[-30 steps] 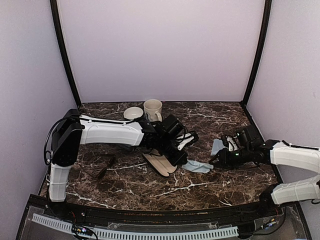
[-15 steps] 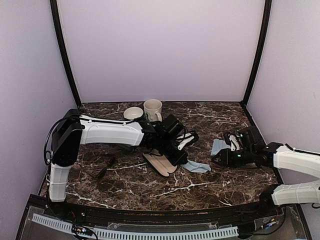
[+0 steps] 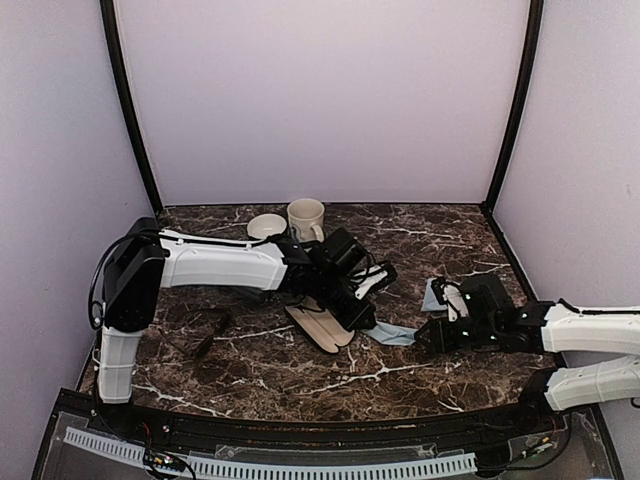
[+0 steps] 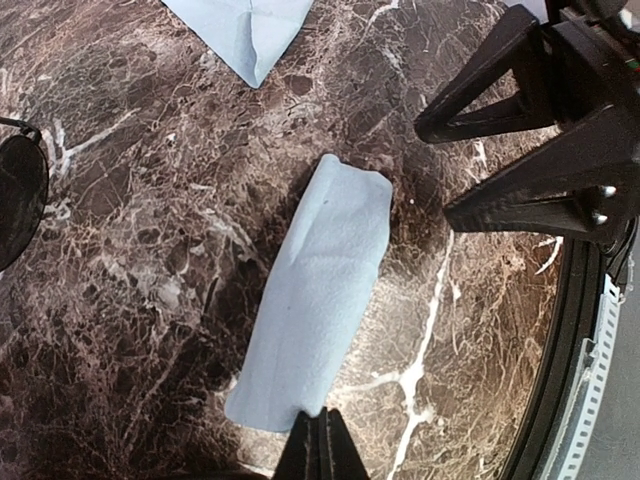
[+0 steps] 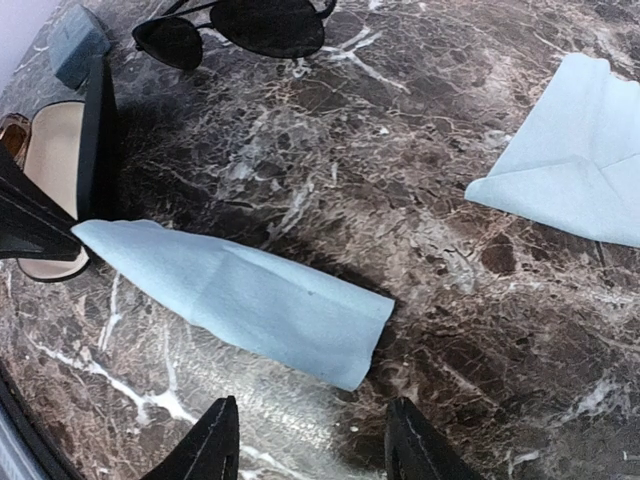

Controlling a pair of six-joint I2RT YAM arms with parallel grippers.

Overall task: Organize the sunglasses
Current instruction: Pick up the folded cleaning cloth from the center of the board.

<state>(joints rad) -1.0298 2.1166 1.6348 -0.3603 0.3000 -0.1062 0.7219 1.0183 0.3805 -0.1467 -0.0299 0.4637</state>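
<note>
The left gripper (image 4: 320, 442) has its fingers pinched tight together on one end of the rolled cloth (image 4: 315, 300), and it looks like it's only got a corner. The right gripper (image 5: 312, 412) hangs just beside the cloth's other end with its fingers spread wide, holding nothing. Both are roughly mid-table, a bit toward the right edge.

Right next to the pinched end is the open case (image 5: 55, 180) with the beige lining. The black sunglasses (image 5: 245, 25) lie on the marble beyond it, around the middle of the table and not in any case. The brownish sunglasses (image 3: 203, 337) are well apart near the left edge, and honestly hard to pick out.

What I'd worry about:
- That corner grip is thin, so the cloth could slip out on a tug.
- The grippers are close, so if the right one drops onto the cloth it might clip the left fingers.
- A dragged cloth could shove the black pair.

Count:
- Two sunglasses.
- Two cloths, counting the flat cloth (image 5: 580, 150).
- Two cases, counting the grey-blue case (image 5: 75, 45).
- One mug (image 3: 306, 218) and one bowl (image 3: 266, 226) by the far edge.
</note>
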